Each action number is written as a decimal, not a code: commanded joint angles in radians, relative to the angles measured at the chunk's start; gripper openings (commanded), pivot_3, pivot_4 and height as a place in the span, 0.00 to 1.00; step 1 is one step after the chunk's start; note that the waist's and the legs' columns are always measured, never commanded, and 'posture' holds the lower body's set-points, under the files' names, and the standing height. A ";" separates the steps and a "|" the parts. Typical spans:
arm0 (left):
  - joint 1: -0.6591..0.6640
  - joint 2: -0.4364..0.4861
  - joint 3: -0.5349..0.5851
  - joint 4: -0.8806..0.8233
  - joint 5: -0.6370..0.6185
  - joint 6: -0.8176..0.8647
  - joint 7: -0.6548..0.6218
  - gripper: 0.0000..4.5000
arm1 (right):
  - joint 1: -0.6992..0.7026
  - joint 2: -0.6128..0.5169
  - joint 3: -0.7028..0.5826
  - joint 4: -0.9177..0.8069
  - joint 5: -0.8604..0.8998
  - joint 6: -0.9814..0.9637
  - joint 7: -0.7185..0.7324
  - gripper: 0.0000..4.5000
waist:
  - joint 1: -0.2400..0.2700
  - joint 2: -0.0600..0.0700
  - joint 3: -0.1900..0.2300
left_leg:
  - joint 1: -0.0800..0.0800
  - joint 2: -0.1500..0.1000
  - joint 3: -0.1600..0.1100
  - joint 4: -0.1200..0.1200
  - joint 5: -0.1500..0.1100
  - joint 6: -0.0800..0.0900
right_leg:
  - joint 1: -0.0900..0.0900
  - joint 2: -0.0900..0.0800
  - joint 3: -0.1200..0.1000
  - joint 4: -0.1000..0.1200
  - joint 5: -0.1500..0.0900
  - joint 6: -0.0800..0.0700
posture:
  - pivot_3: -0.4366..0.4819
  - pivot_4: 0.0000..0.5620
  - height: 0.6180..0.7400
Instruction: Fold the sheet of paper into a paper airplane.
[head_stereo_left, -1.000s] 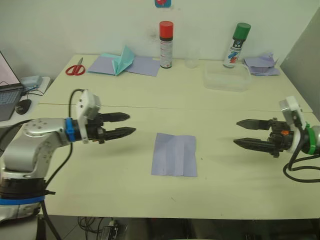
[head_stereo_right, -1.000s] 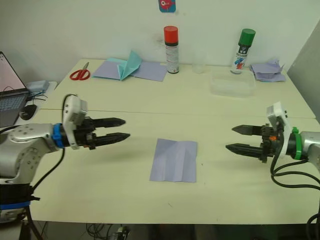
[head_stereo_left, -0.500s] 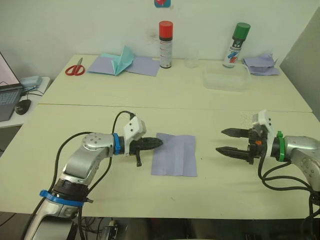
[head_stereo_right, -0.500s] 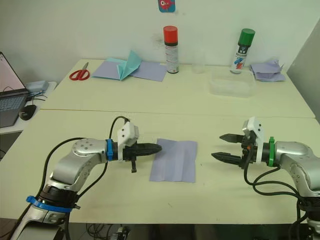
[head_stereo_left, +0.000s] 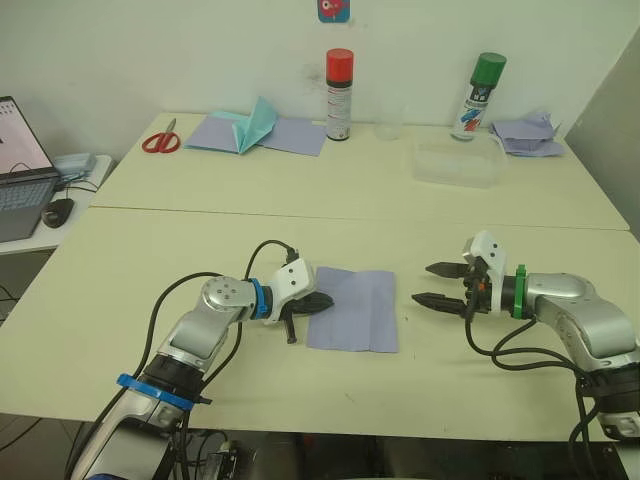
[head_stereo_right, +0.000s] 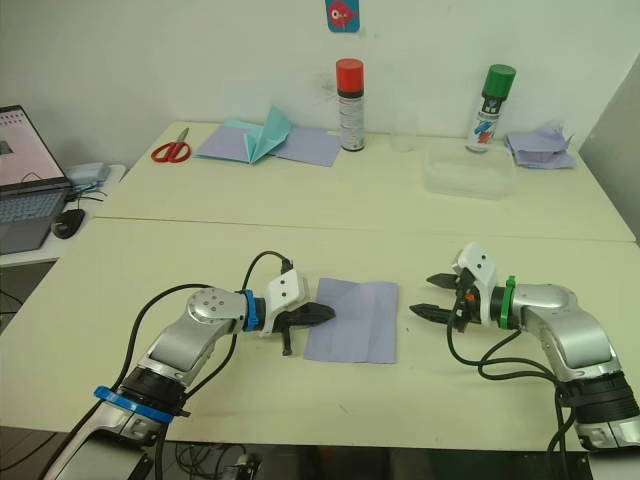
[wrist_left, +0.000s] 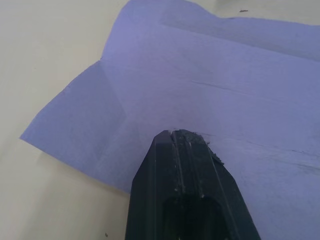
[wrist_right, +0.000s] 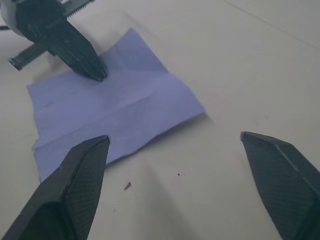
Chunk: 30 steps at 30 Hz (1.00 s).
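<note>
The sheet of paper (head_stereo_left: 353, 309) lies flat near the table's (head_stereo_left: 200, 240) front edge. We press our closed left gripper (head_stereo_left: 326, 302) on its left edge, holding nothing; our right gripper (head_stereo_left: 430, 284) moves in wide open toward it. Thin, limp and slippery, we judge; best pinched at a corner.

You have bare worktop (head_stereo_left: 200, 240) around the sheet of paper (head_stereo_left: 355, 310); cans, tub and scissors stand well off at the far edge.
</note>
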<state>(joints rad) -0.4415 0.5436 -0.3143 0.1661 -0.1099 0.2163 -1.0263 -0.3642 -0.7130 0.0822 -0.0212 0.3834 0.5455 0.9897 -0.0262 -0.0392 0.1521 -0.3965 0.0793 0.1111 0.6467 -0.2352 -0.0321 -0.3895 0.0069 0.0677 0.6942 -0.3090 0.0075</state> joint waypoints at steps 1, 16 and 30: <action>0.025 -0.006 -0.035 0.046 0.050 0.019 0.007 0.00 | -0.041 0.020 0.023 0.050 -0.068 -0.066 -0.026 0.64 | 0.000 0.001 -0.001 | 0.000 0.000 0.000 0.000 0.000 0.000 | 0.000 0.000 0.000 0.000 0.000 0.000 | 0.48 0.27 1.00; 0.041 -0.012 -0.032 0.016 0.037 0.052 -0.001 0.00 | -0.111 0.136 0.158 0.169 -0.240 -0.139 -0.034 0.01 | 0.000 0.003 -0.005 | 0.000 0.000 -0.002 0.000 0.000 0.000 | 0.001 0.000 0.000 0.000 0.000 0.000 | 0.48 0.27 1.00; 0.030 -0.014 -0.026 0.025 0.038 0.064 0.000 0.00 | -0.056 0.288 0.028 -0.030 0.023 0.164 -0.049 0.01 | 0.000 0.004 -0.006 | -0.001 0.000 -0.003 0.000 0.000 0.001 | 0.002 0.001 0.000 0.000 0.000 0.000 | 0.48 0.27 1.00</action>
<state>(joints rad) -0.4322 0.5261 -0.3067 0.1513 -0.1095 0.2525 -1.0190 -0.4063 -0.4309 0.1541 -0.0079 0.3610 0.6973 0.9543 -0.0260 -0.0352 0.1459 -0.3971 0.0787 0.1081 0.6465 -0.2349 -0.0315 -0.3880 0.0077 0.0672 0.6938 -0.3091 0.0076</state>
